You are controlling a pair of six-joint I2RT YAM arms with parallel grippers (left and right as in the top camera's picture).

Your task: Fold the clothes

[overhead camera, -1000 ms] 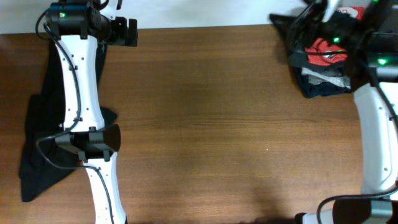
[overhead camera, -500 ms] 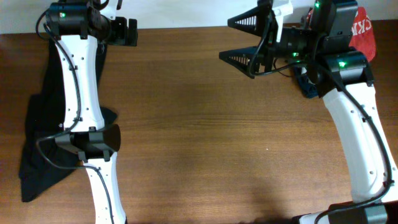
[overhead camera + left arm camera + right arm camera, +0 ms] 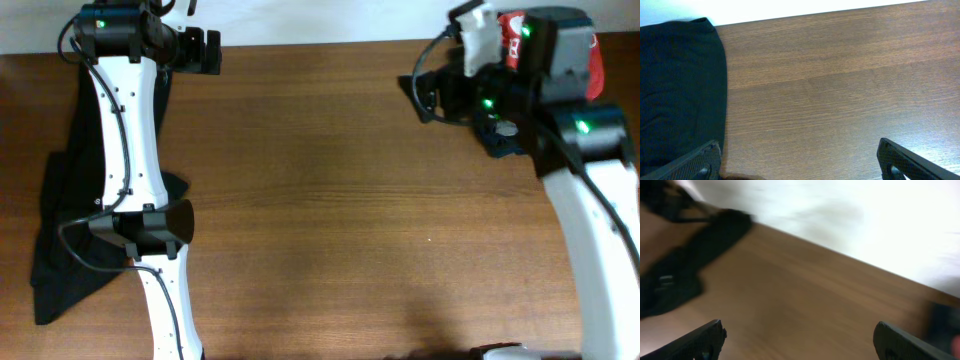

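Both arms are over a brown wooden table (image 3: 330, 200), with the red T-shirt (image 3: 593, 70) at the far right corner, mostly hidden behind the right arm.

At the left, a black garment (image 3: 55, 250) lies along the table edge under the left arm. The left gripper (image 3: 798, 145) is at the far left, just beside the cloth, its fingers (image 3: 695, 162) spread wide with only bare wood between them. At the far right, the right gripper (image 3: 797, 327) points leftward above the table with its fingers (image 3: 910, 342) wide apart and holding nothing. Its wrist view is blurred, so the dark shape at the left can't be identified. A dark pile of clothes (image 3: 500, 143) shows just beside the T-shirt, under the arm.
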